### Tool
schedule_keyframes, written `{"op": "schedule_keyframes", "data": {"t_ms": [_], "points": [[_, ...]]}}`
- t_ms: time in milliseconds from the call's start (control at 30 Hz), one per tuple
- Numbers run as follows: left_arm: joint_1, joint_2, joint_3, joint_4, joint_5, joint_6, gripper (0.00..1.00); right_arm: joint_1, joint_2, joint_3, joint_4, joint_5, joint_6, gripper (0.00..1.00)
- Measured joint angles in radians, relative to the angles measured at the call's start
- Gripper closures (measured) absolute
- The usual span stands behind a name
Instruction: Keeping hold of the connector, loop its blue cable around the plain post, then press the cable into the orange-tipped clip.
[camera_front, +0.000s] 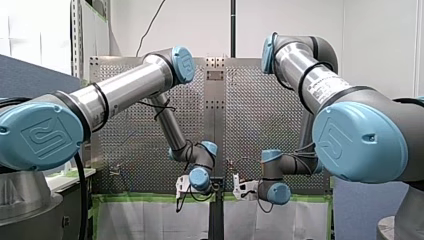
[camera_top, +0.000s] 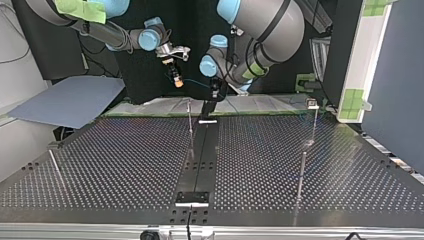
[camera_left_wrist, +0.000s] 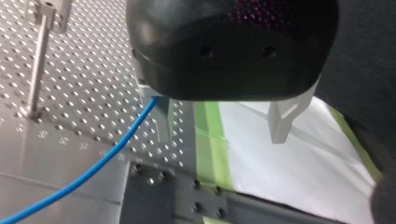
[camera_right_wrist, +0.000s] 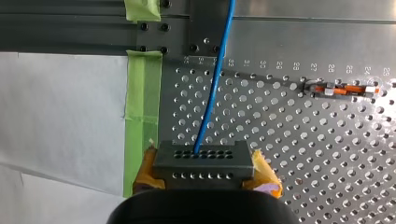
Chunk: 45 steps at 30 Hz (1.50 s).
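Connector (camera_right_wrist: 203, 163) is your anchor: my right gripper (camera_right_wrist: 205, 173) is clenched on it, yellow pads (camera_right_wrist: 266, 175) pressing in from either side. In the top view the pair hangs above the far edge of the perforated table (camera_top: 100, 165), near twelve o'clock from the table's middle. Hold that clamp firm through the whole loop. I judge that a twist at the wrist would kink the blue cable (camera_right_wrist: 212, 102) where it leaves the connector's face. The cable runs straight out at the gripper's twelve o'clock. The orange-tipped clip (camera_right_wrist: 344, 88) stands at roughly its two o'clock, well apart from the cable.

Moving right in the top view, the cable crosses toward three o'clock to my left gripper (camera_left_wrist: 222, 139). That gripper is released: its pale fingers (camera_left_wrist: 282, 121) stand spread with nothing between them, and the cable passes just beside one, outside the gap. Further right, between four and five o'clock from that gripper, stands a bare post (camera_top: 302, 170); I cannot tell whether it is the plain post. Sweep low and wide, keep gentle tension, and leave the clip for last.
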Motion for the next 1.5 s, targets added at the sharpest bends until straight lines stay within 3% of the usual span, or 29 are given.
{"op": "schedule_keyframes", "data": {"t_ms": [333,633,800,1233,1267,1300,1367,1400,1467,1500], "points": [[0.017,0.000,0.000,0.047,0.089,-0.102,0.00,-0.009,0.000,0.000,0.014,0.004,-0.001,1.00],[0.023,-0.001,0.000,0.063,0.070,-0.180,0.00,-0.009,0.000,-0.003,0.012,0.005,-0.004,1.00],[0.027,-0.001,0.000,0.067,0.044,-0.160,0.00,-0.009,0.001,-0.005,0.012,0.005,-0.010,1.00],[0.023,-0.001,0.000,0.050,-0.067,-0.022,0.00,-0.009,0.001,-0.005,0.007,0.004,-0.012,1.00],[0.022,-0.001,0.000,0.049,-0.076,-0.012,0.09,-0.009,0.001,-0.005,0.007,0.004,-0.012,1.00],[0.021,-0.001,0.000,0.049,-0.084,-0.002,0.09,-0.009,0.001,-0.005,0.007,0.004,-0.012,1.00],[0.019,-0.001,0.000,0.050,-0.094,0.021,0.35,-0.010,0.001,-0.005,0.008,0.004,-0.012,1.00],[0.018,-0.001,0.000,0.052,-0.096,0.030,0.35,-0.010,0.001,-0.005,0.008,0.004,-0.012,1.00],[0.016,-0.001,0.000,0.055,-0.101,0.054,0.64,-0.011,0.001,-0.007,0.009,0.004,-0.012,1.00],[0.015,-0.001,0.000,0.056,-0.103,0.064,0.64,-0.011,0.001,-0.007,0.010,0.005,-0.012,1.00]]}}
